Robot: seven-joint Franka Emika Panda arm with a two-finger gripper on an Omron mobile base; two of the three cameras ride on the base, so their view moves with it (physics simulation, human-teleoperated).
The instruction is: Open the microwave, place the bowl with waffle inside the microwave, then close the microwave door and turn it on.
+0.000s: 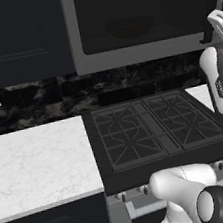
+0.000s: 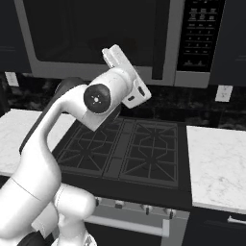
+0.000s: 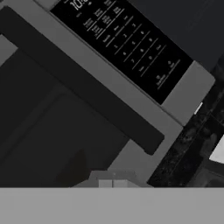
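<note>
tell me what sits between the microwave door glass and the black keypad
The slim dark vertical bar handle lies between the microwave door glass and the keypad, clearest in the right base view.

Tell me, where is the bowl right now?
The bowl sits inside the microwave, faintly seen through the dark glass of the closed microwave door, above the black stove.

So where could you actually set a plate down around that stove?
The white marble counter left of the stove is bare, and so is the counter on its right. The grates are free too. It is tight by the microwave door, where the arm reaches.
</note>
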